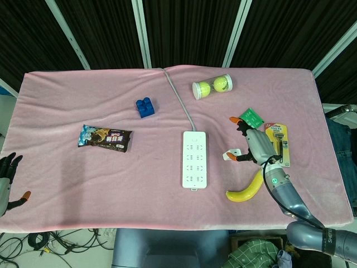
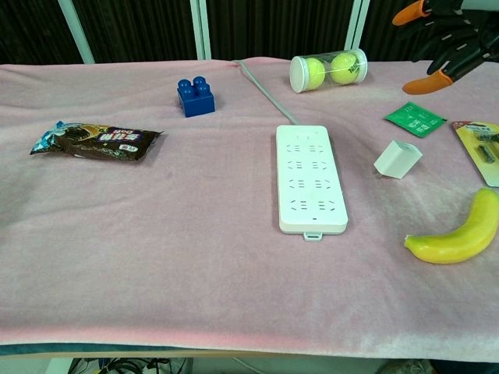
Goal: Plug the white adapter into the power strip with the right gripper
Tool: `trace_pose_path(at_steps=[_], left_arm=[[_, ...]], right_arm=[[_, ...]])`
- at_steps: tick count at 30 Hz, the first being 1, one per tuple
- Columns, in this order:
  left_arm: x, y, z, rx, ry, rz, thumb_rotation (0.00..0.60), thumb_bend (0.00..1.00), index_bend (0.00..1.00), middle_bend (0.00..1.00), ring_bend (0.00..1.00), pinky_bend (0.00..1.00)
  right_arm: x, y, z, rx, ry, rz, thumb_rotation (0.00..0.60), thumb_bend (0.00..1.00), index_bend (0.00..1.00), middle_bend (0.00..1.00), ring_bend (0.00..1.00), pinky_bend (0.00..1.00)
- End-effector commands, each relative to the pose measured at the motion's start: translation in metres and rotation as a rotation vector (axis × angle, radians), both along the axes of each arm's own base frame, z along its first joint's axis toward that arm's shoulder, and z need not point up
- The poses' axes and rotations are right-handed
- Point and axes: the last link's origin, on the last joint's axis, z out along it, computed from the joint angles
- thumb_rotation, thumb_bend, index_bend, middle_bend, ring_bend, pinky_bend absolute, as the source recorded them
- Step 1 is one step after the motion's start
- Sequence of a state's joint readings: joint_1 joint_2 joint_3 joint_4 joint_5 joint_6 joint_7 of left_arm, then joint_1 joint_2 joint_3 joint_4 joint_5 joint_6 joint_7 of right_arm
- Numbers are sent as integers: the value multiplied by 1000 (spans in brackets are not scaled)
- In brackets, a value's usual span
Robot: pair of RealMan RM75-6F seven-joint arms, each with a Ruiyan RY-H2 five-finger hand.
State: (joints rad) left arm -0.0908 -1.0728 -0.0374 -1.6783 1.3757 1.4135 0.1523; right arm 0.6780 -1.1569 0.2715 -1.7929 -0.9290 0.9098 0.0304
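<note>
Clear tube (image 2: 328, 70) with tennis balls (image 2: 314, 72)

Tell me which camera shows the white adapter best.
Chest view: the white adapter lies fully exposed on the cloth, right of the power strip. In the head view, the right robot hand covers part of it.

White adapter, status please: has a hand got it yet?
Right hand open above, fingers spread, not holding. Left hand idle at table edge. White adapter on cloth, right of power strip. Nothing between them.
</note>
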Motion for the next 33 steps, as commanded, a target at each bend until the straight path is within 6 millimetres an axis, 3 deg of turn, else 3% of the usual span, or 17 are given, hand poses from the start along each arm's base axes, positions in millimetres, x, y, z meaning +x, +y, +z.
trace_pose_path(at_steps=[1,26,30,33], left_arm=[[1,-1,-1,-1,3,-3,600,242,9,0,0,0],[3,-1,-3,-7,5,-9,600,242,10,0,0,0],[3,-1,-3,-9,4,-7,600,241,10,0,0,0],[3,-1,-4,-9,4,-8,600,242,10,0,0,0]], right_arm=[[-4,1,-1,3,13,0,600,121,132,130,243,287],[-7,4,3,5,69,6,600,121,133,130,243,286],[-29,2,-1,-44,243,23,600,120,133,130,242,270],[-36,2,-7,-46,277,47,600,120,135,136,242,260]])
